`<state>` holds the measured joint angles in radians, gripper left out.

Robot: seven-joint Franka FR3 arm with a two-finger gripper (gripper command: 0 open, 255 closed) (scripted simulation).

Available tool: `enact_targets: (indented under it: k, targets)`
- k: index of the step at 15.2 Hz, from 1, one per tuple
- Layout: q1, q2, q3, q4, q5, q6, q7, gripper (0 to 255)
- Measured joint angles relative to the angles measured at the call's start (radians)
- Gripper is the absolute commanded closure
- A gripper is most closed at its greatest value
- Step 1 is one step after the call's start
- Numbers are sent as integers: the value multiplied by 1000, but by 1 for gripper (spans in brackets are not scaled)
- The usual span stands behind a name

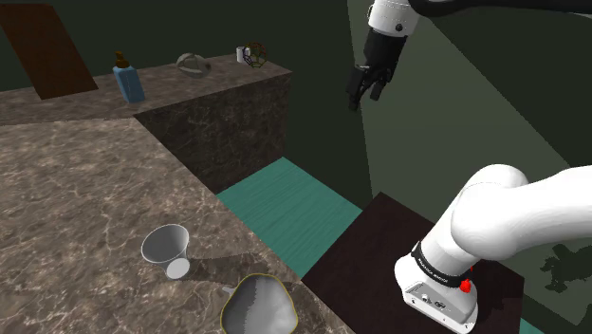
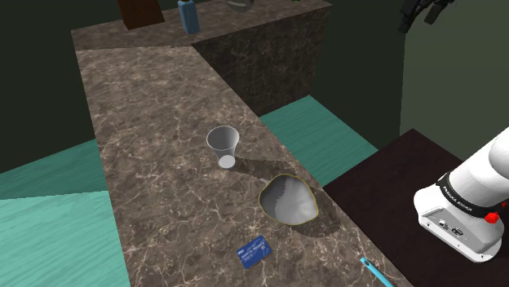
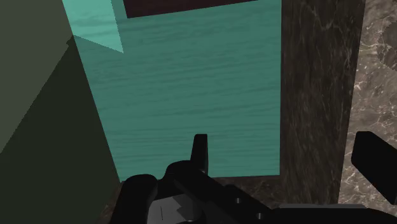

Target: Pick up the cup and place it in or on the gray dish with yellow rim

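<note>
counter (image 1: 85,190): brown veined marble-look stone, smooth | cup (image 1: 167,249): plain grey, smooth, matt | dish (image 1: 256,308): grey, smooth, yellow rim | floor (image 1: 285,204): teal wood grain | arm (image 1: 512,213): white glossy shell | gripper (image 1: 366,98): black, matt

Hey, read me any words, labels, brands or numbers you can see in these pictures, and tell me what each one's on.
Nothing can be read for certain.
Black band around the arm's lower joint: white lettering, too small to read.
Blue card on the marble counter: pale marks, too blurred to read.
Cup and dish: no text visible.
</note>
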<state>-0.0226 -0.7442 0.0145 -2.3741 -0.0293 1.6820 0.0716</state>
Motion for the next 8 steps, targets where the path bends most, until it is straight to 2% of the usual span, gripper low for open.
enact_targets:
  k: [2,8]
  targets:
    - [4,8,4,-6,6,12,5,0]
    - [49,110,57,-49,76,149,56,0]
